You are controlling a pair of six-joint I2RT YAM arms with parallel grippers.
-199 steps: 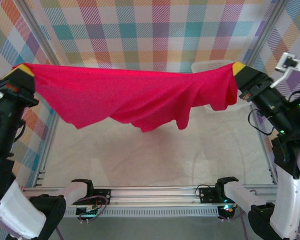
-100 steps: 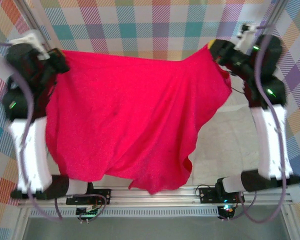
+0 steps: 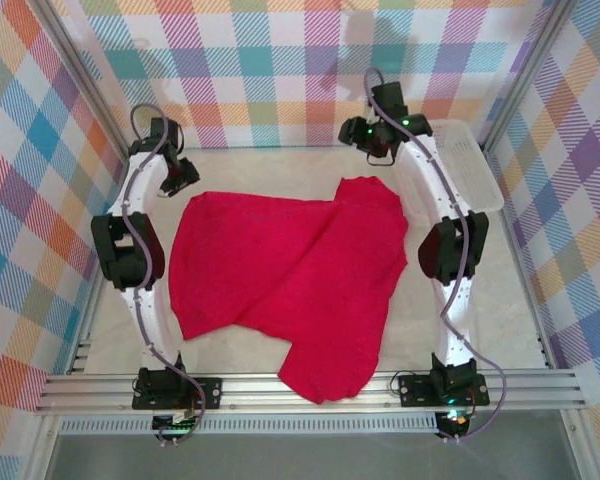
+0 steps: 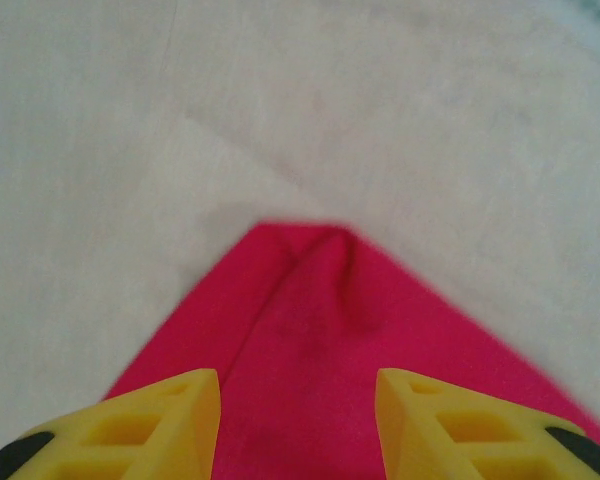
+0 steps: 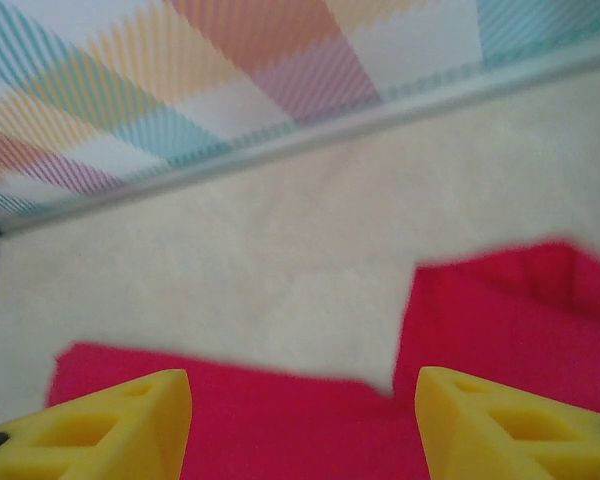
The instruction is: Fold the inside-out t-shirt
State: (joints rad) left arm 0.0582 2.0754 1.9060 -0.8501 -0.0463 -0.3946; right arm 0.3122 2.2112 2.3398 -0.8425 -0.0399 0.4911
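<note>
The inside-out t-shirt (image 3: 290, 275) lies spread on the table, bright red, with a fold running diagonally across its middle and a lobe reaching the near rail. My left gripper (image 3: 183, 176) hovers open just past the shirt's far-left corner; that pointed corner (image 4: 310, 300) shows below and between the yellow fingers (image 4: 170, 420). My right gripper (image 3: 370, 148) is open above the far-right corner. Red cloth (image 5: 500, 320) lies beneath its yellow fingers (image 5: 480, 420), with nothing pinched. No label is visible.
A white plastic basket (image 3: 468, 165) stands at the back right beside the right arm. Checked walls (image 3: 280, 60) enclose the pale table (image 3: 480, 320). A metal rail (image 3: 300, 385) runs along the near edge.
The shirt hung stretched in the air between both shut grippers; it swung toward the back and now lies on the table. Both grippers have let go and opened.
</note>
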